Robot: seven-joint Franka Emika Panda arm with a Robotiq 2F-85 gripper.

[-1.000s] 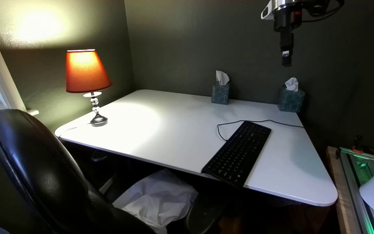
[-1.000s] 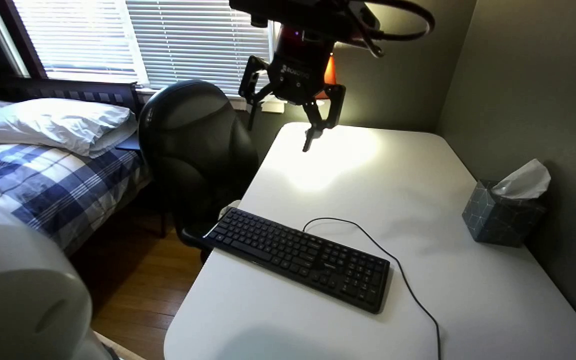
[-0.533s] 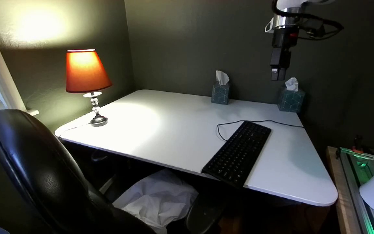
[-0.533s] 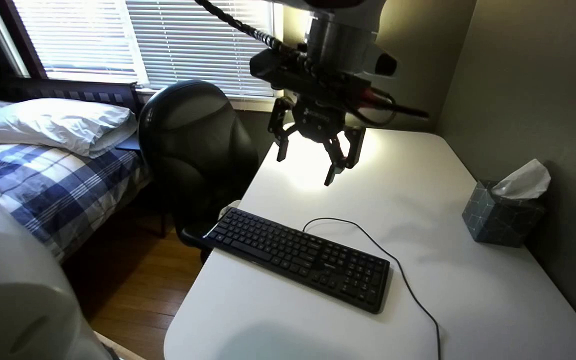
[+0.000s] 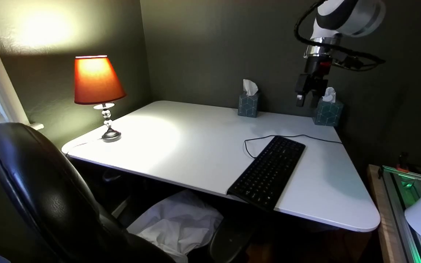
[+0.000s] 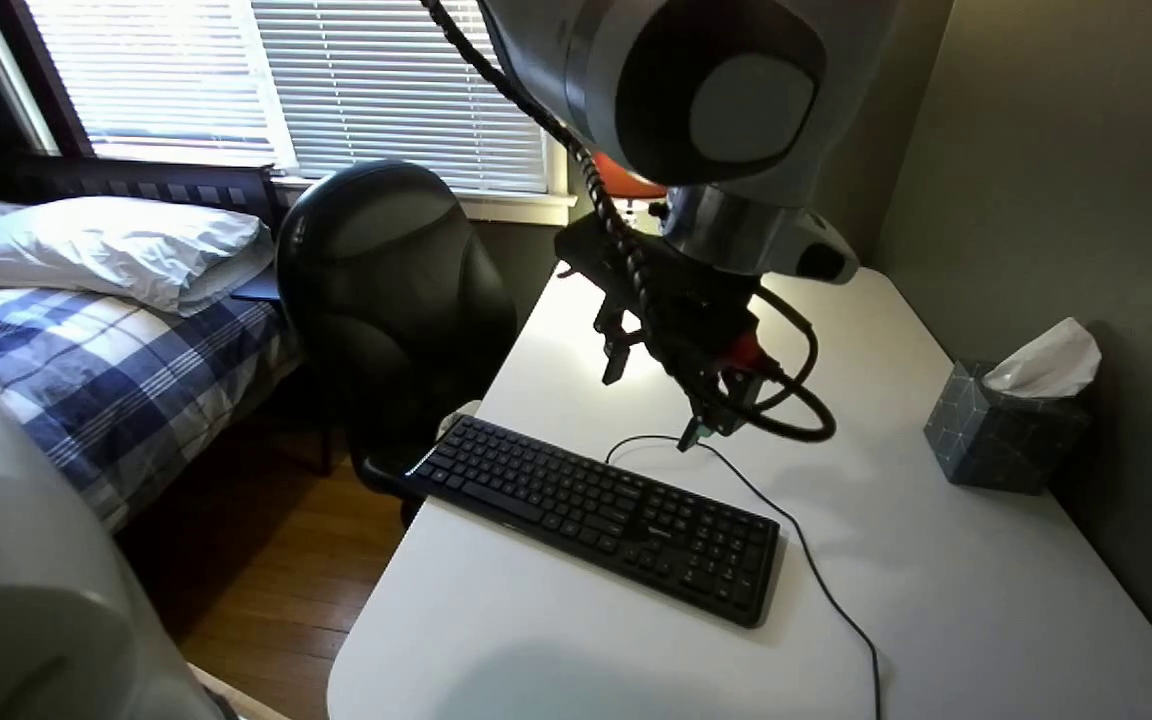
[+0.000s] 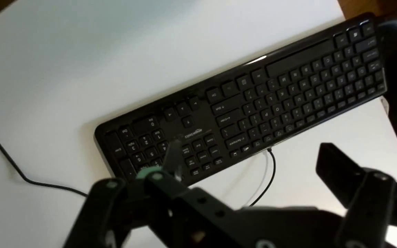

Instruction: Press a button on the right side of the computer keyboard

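The black computer keyboard [image 5: 269, 171] lies on the white table, also in an exterior view [image 6: 596, 510]. One end sticks out past the table edge; the number-pad end lies inward. In the wrist view the keyboard [image 7: 233, 106] shows with its lettering upside down and the number pad at the left. My gripper [image 5: 307, 102], also in an exterior view [image 6: 651, 405], is open and empty, in the air above the table. In the wrist view the gripper's [image 7: 250, 146] fingers are wide apart. The left finger hides part of the number pad; the right finger appears over bare table.
A thin black cable [image 6: 804, 560] curves from the keyboard across the table [image 6: 496, 620]. Tissue boxes [image 5: 247, 105] [image 5: 328, 112] stand along the wall. A lit red lamp [image 5: 97, 80] stands at the far end. A black chair [image 6: 386, 310] stands at the table edge.
My arm has come down, and the open gripper has moved lower and closer to the keyboard. In an exterior view it has moved down and right. The keyboard has not moved.
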